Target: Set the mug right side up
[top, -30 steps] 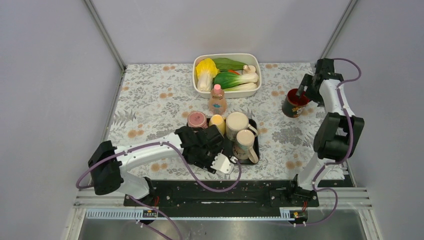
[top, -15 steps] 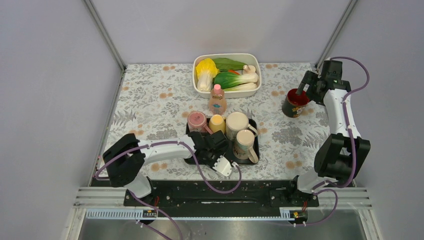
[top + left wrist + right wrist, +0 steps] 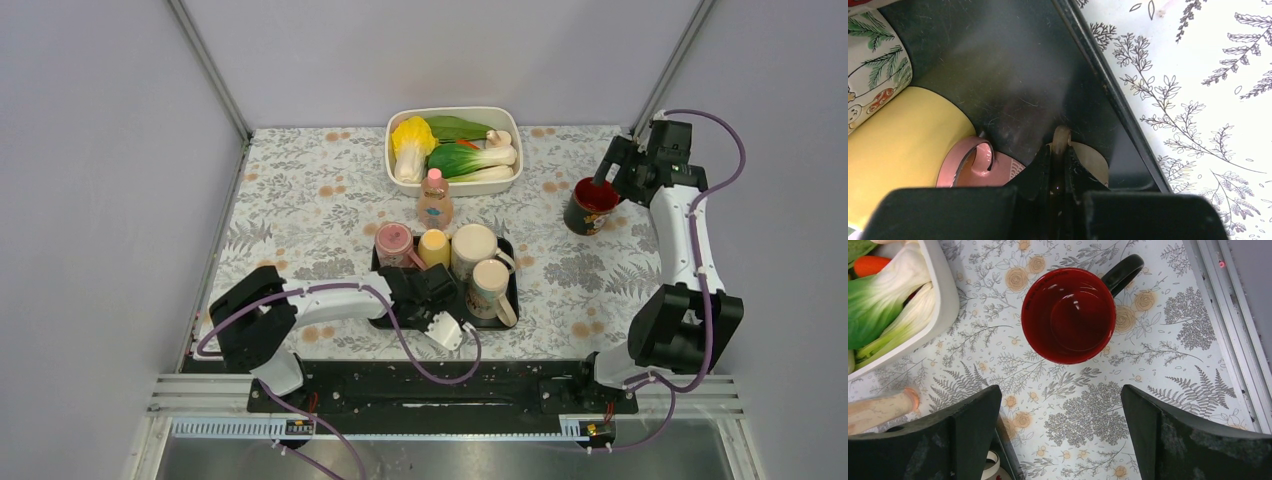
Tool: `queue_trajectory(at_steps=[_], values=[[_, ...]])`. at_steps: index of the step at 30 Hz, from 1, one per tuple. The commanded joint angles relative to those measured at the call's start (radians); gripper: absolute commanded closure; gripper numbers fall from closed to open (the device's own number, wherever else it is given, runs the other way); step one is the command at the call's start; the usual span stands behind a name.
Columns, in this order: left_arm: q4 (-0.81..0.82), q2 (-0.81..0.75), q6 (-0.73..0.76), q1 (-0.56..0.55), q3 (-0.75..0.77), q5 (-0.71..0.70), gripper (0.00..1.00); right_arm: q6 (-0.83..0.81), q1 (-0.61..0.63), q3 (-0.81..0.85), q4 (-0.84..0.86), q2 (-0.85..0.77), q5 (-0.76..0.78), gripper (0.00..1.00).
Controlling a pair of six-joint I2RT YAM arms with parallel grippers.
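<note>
Shows red mug [image 3: 1068, 315] upright at far right — likely glazed ceramic, stiff, slick, chippable; best held by rim. Right gripper [image 3: 1059, 397] wide open, empty.

The mug [image 3: 1068, 315] shows glossy, glazed-looking red inside, while the black tray [image 3: 1013, 75] looks matt and scratched.

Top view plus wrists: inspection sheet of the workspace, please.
Surface: floral cloth, lying flat.
Job's things: brownish mug in the black tray, its handle in the left gripper.
Clutter: red mug; black tray with cups; vegetable tub; bottle.
Grippers: left gripper shut, low in the tray by the pink cup; right gripper open above the red mug, not touching.
Cables: purple cables along both arms, no snag seen.
Surroundings: grey walls, metal frame; nothing else seen.
</note>
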Motion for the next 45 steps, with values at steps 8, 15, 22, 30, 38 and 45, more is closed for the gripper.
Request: queue_trajectory(at_steps=[8, 15, 22, 30, 38, 45], values=[[-0.113, -0.113, -0.248, 0.13, 0.253, 0.203, 1.0, 0.013, 0.023, -0.001, 0.015, -0.144, -0.224, 0.01], [-0.13, -0.199, -0.503, 0.28, 0.395, 0.423, 1.0, -0.129, 0.287, -0.001, 0.021, -0.202, -0.33, 0.01], [-0.081, -0.255, -0.833, 0.467, 0.579, 0.59, 1.0, -0.162, 0.464, -0.112, 0.191, -0.32, -0.512, 0.0], [-0.086, -0.294, -1.049, 0.534, 0.773, 0.574, 1.0, 0.05, 0.691, -0.314, 0.61, -0.382, -0.688, 0.01], [-0.092, -0.281, -1.103, 0.548, 0.825, 0.605, 1.0, 0.26, 0.853, -0.329, 0.958, -0.303, -0.637, 0.03], [-0.079, -0.29, -1.138, 0.548, 0.821, 0.626, 1.0, 0.387, 0.907, -0.288, 1.103, -0.223, -0.691, 0.12]])
